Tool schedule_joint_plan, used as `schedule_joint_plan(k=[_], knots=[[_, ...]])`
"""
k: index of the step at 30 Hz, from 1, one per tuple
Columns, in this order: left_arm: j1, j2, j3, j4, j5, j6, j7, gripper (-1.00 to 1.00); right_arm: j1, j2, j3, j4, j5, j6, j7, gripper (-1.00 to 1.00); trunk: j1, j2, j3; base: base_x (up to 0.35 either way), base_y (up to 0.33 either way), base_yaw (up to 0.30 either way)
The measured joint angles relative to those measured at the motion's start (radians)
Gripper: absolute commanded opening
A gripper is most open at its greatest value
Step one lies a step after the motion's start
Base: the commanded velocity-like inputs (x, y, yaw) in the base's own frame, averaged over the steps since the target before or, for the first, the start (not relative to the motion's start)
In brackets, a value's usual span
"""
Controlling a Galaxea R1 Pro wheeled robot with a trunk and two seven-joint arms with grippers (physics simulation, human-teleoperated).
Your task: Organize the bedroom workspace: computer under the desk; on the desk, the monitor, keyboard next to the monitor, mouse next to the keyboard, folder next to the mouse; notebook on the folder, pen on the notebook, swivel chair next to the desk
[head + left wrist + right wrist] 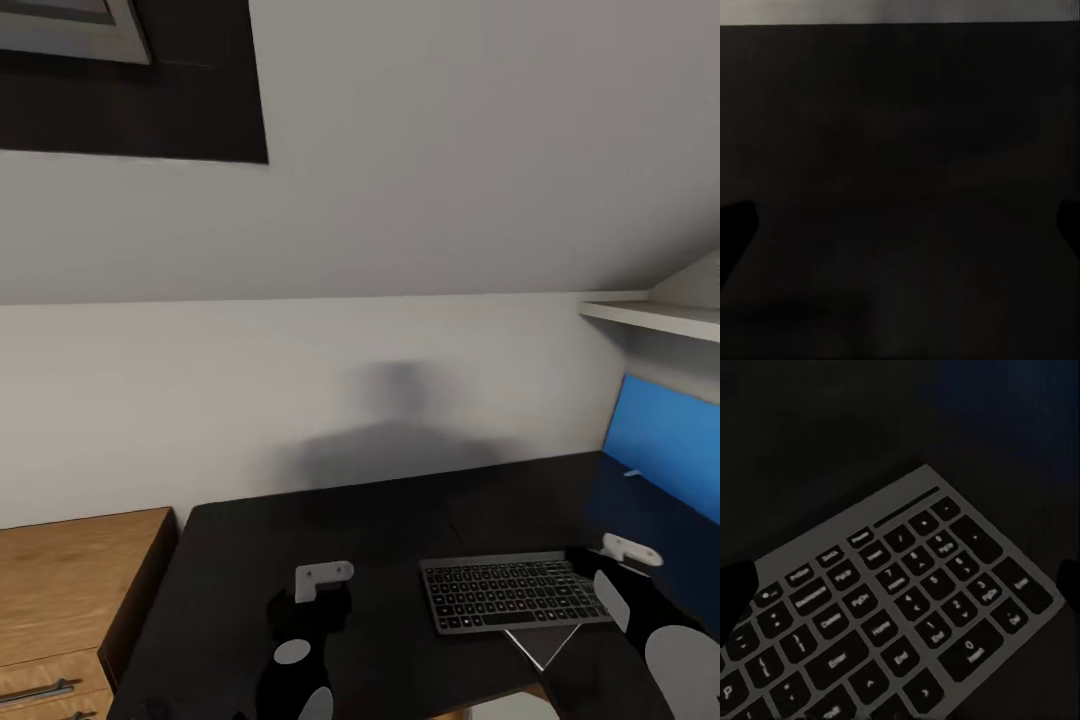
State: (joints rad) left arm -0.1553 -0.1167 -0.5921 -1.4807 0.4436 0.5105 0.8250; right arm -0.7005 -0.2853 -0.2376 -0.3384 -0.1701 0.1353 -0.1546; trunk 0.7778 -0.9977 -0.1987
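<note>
Lying flat on the desk [260, 560] beneath the empty, spread right gripper [600, 575], the keyboard [510, 592] looked light, rigid, thin, best pinched across one overhanging edge; left gripper [310, 610] likewise spread, empty.

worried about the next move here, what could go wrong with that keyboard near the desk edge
The keyboard lies close to the desk's front edge, on a thin dark item with pale edges that may overhang it. A push from the right gripper hovering at its end could slide both off. The blue screen stands close by, so a wide swing might hit it.
</note>
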Motion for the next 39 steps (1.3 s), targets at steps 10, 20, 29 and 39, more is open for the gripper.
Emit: schedule_joint_plan(k=[10,20,29,39], knots=[[0.0,-0.005,-0.006,-0.013,0.001,0.001,0.0,1.0,0.0,-0.002,0.001,-0.001,-0.009,-0.005,0.001,1.0,0.004,-0.007,-0.003,0.0,-0.03,0.0],[0.0,-0.005,-0.004,-0.045,0.001,0.0,0.001,1.0,0.0,0.001,0.002,-0.003,-0.009,0.0,0.002,1.0,0.042,-0.077,-0.034,0.0,0.0,0.0],[0.0,-0.002,-0.002,-0.068,0.001,0.0,0.001,1.0,0.0,0.002,0.002,-0.003,-0.009,-0.002,0.004,1.0,0.077,-0.14,-0.063,0.0,0.0,0.0],[0.0,-0.002,0.0,-0.07,0.001,0.0,0.001,1.0,0.0,0.002,0.002,-0.046,-0.01,0.004,0.005,1.0,0.115,-0.21,-0.094,0.0,0.0,0.0]])
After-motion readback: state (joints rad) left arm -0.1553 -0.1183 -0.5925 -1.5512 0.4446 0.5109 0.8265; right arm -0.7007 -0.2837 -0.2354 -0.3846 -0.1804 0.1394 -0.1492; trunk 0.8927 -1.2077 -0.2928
